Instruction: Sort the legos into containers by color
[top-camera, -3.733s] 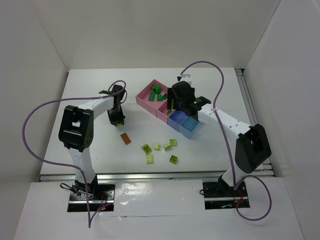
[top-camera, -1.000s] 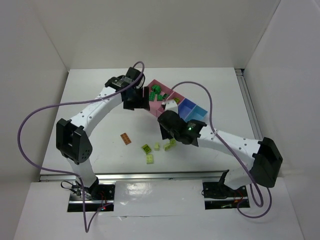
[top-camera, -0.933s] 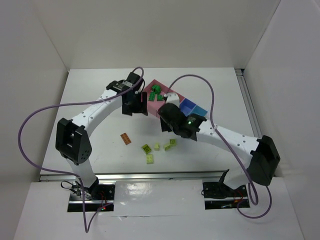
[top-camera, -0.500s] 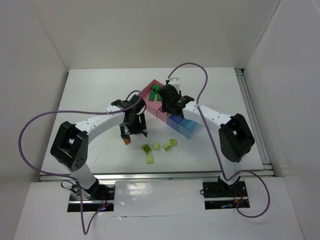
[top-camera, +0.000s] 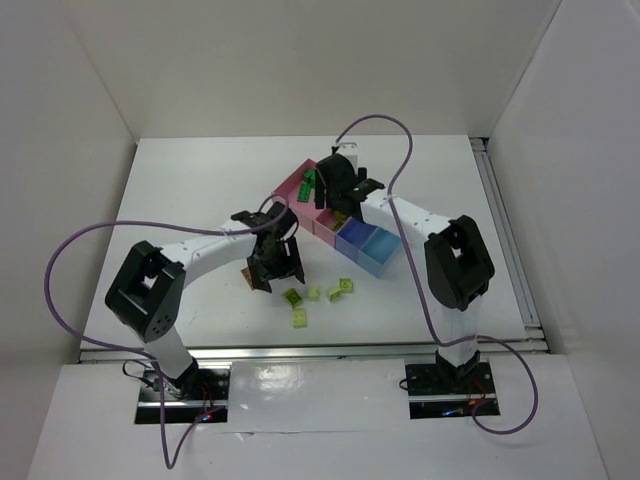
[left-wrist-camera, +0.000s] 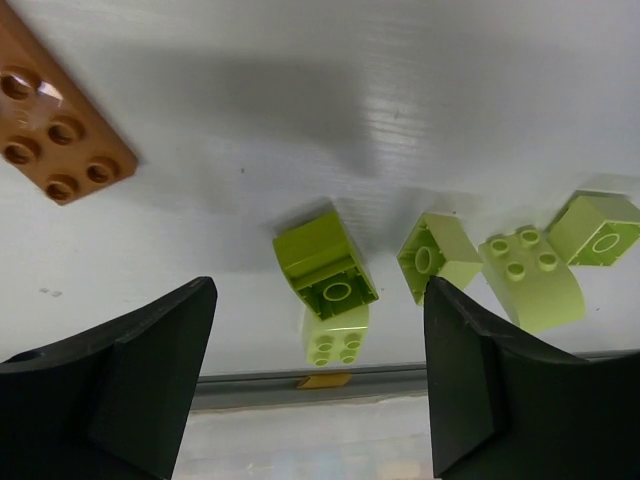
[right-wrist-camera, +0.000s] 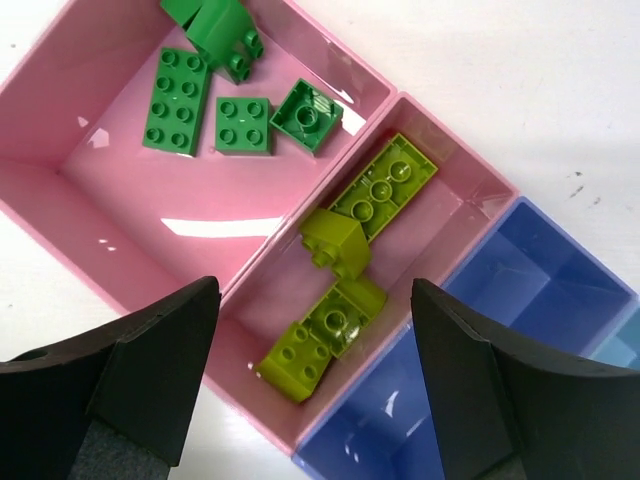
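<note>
My left gripper (left-wrist-camera: 315, 395) hangs open low over loose lime legos (left-wrist-camera: 325, 262) on the white table, the nearest one lying between the lines of its fingers. An orange-brown lego (left-wrist-camera: 55, 128) lies to its left. From above, this gripper (top-camera: 278, 272) sits beside that orange-brown lego (top-camera: 250, 279) and the lime legos (top-camera: 293, 297). My right gripper (right-wrist-camera: 315, 390) is open and empty above the containers. The big pink bin (right-wrist-camera: 90, 190) holds dark green legos (right-wrist-camera: 175, 98). The second pink bin (right-wrist-camera: 455, 200) holds four lime legos (right-wrist-camera: 338, 245). The periwinkle bin (right-wrist-camera: 520, 290) shows no legos.
The light blue bin (top-camera: 382, 250) ends the row of containers at the right. More lime legos (top-camera: 343, 288) lie near the table's front edge, with a metal rail (top-camera: 330, 350) just beyond. Purple cables loop over both arms.
My right gripper is still open over the second pink bin, where a lime lego now lies loose. My left gripper has opened wide and slid from the orange-brown lego towards the lime ones.
</note>
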